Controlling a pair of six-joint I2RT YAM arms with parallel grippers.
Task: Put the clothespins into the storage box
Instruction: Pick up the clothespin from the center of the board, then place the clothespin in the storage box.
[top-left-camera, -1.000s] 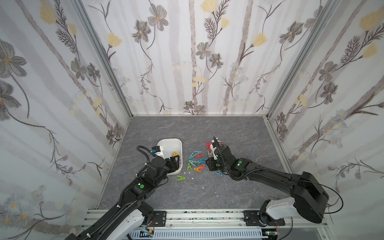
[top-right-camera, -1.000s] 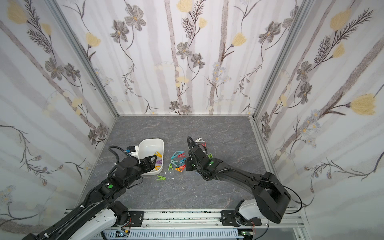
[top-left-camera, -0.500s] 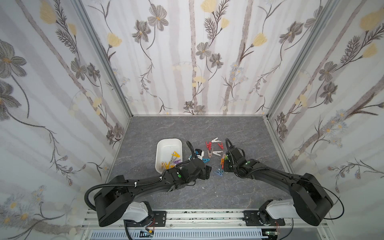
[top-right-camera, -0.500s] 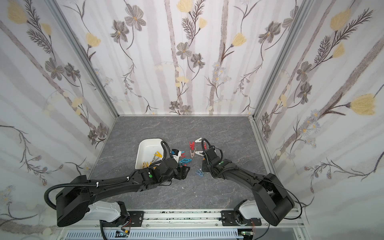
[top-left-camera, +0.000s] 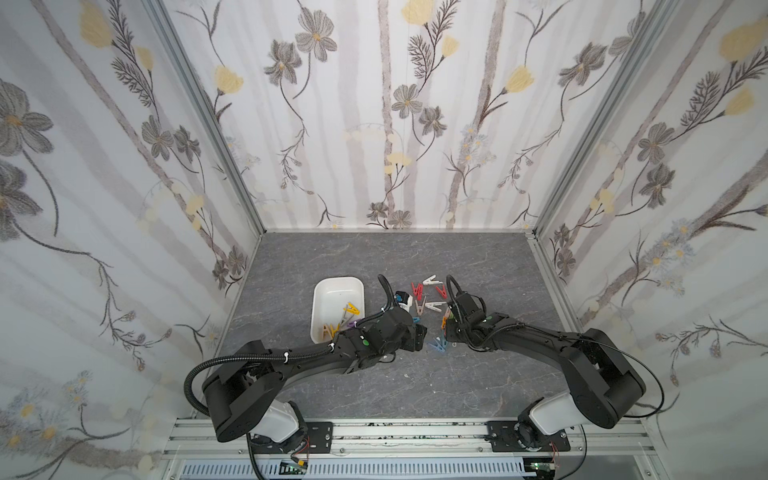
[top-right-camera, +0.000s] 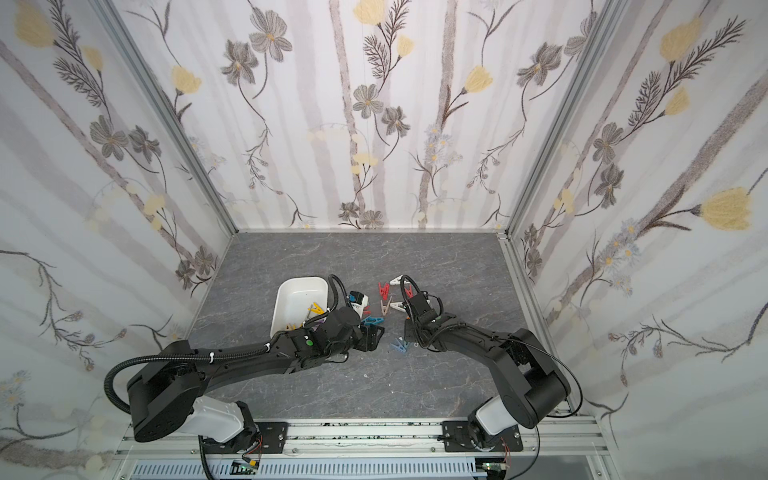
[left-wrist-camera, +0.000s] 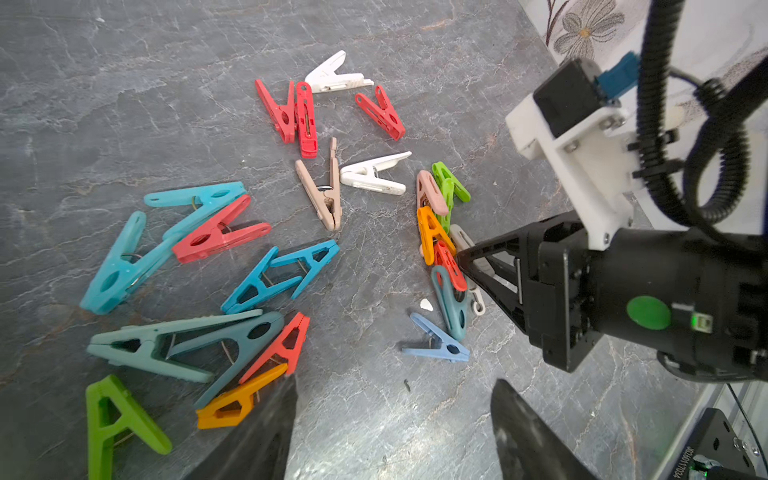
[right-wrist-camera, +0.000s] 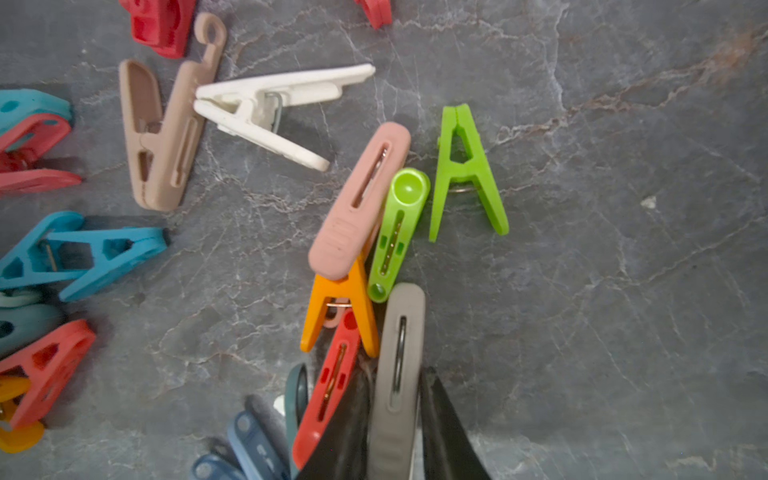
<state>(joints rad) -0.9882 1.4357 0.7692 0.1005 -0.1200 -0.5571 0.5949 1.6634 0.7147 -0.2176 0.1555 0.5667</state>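
Observation:
The white storage box (top-left-camera: 338, 283) (top-right-camera: 304, 284) stands left of centre with several clothespins in it. More clothespins lie loose on the grey floor: red ones (top-left-camera: 417, 289), a pale blue one (top-left-camera: 436, 345), teal and blue ones (left-wrist-camera: 199, 232), a beige one (left-wrist-camera: 324, 187). My left gripper (top-left-camera: 420, 334) (left-wrist-camera: 392, 419) hovers open by the pile, only bare floor between its fingers. My right gripper (top-left-camera: 446, 329) (right-wrist-camera: 395, 380) is low in a tight cluster, its jaws closed on a grey clothespin (right-wrist-camera: 399, 332) next to an orange one (right-wrist-camera: 340, 303) and a red one (right-wrist-camera: 332, 382).
The two grippers face each other a short way apart over the pale blue peg (top-right-camera: 400, 346). Patterned walls enclose the floor on three sides. An aluminium rail (top-left-camera: 395, 432) runs along the front edge. Bare floor lies behind the pile and along the right side.
My left arm has swung from over the storage box to the pile in the middle. My right gripper shifted slightly right and toward the front, and its jaws have closed on the grey peg.

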